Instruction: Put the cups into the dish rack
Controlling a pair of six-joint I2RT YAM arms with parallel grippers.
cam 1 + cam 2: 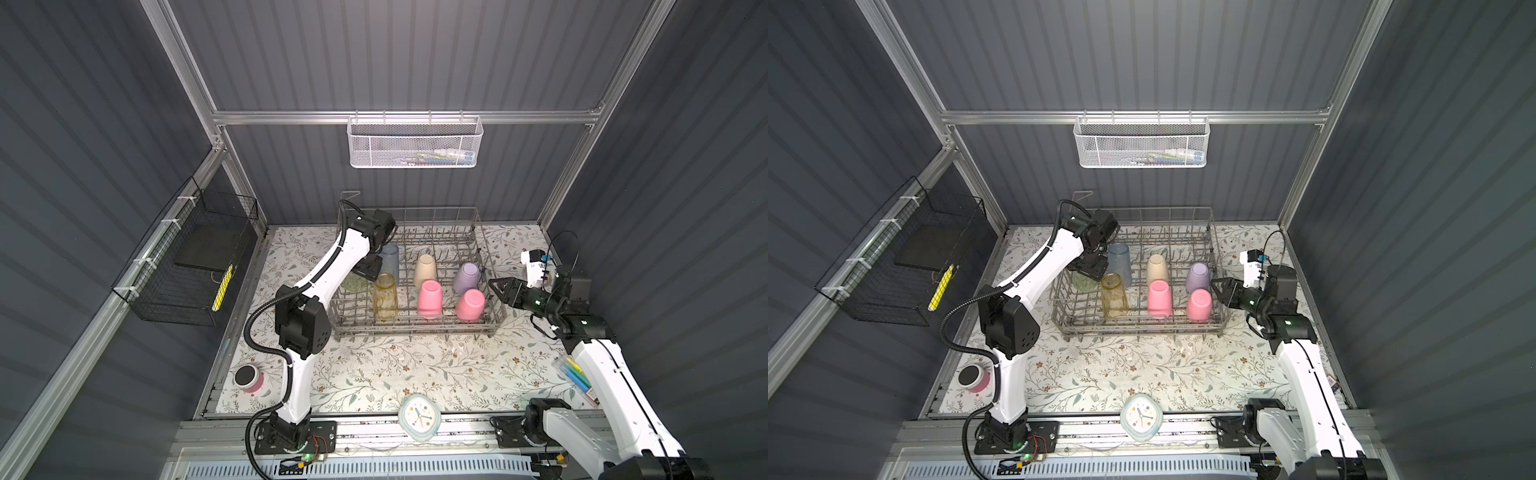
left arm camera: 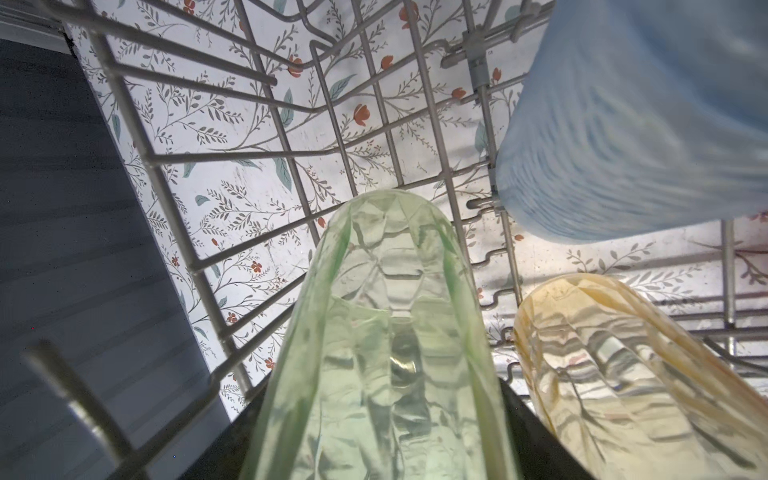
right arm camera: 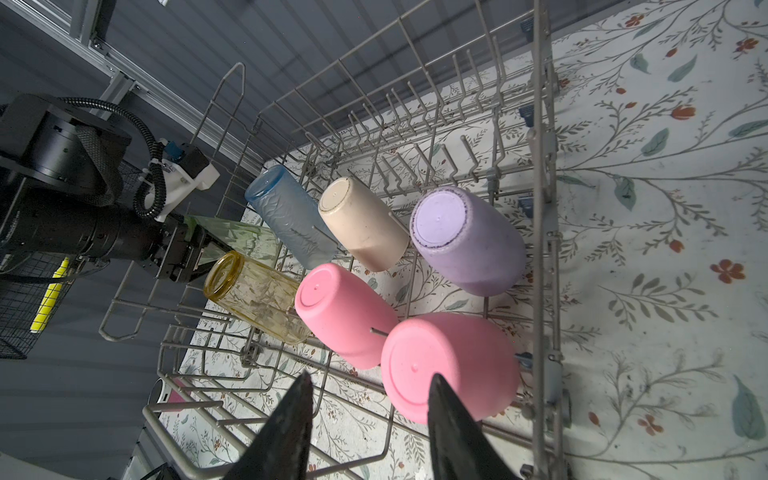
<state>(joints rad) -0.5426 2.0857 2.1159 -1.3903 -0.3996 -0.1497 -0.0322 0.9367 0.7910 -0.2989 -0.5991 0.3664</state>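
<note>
While left pincer [image 3: 199,249] seemingly grips green cup [image 2: 386,332], right pincer [image 3: 370,376] gapes.

Dish rack [image 1: 415,323]: far middle of the floral mat [image 1: 374,374], cups standing among its tines.
Far row, left to right: blue cup [image 1: 390,257], beige cup [image 1: 424,270], lavender cup [image 1: 466,277].
Near row, left to right: yellow cup [image 1: 385,296], pink cup [image 1: 429,298], second pink cup [image 1: 470,305].
Green cup [image 1: 354,283]: leftmost in the rack, just beside the yellow cup, partly hidden by the left arm.
Left gripper [image 1: 369,269]: inside the rack's left side, against the green cup; jaws hard to make out.
Right gripper [image 1: 500,291]: just outside the rack's right wall, jaws apart, empty.
</note>
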